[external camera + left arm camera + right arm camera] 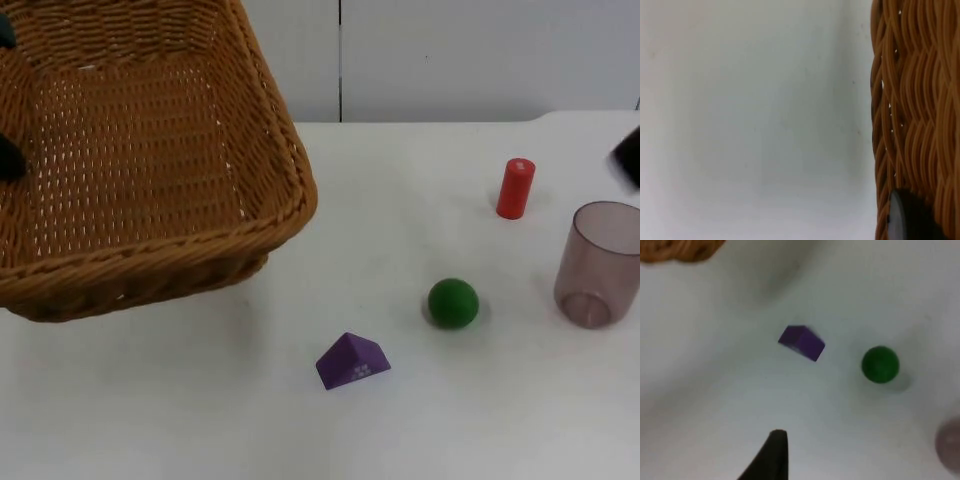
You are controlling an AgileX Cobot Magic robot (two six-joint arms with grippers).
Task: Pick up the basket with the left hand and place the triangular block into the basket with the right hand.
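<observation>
The left end effector (905, 220) grips the basket (150, 150); the right end effector is open above the triangular block (801, 342).

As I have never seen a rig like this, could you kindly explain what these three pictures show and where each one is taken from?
This is a two-armed robot at a white table. One picture comes from a fixed camera above; the other two come from cameras on each arm's wrist. The left gripper holds a brown woven wicker basket lifted off the table; its weave shows in the left wrist view. The right gripper is at the table's right edge. On the table lie a purple triangular block, a green ball, a red cylinder standing upright and a clear tinted plastic cup. The right wrist view looks down on the block and ball.
</observation>
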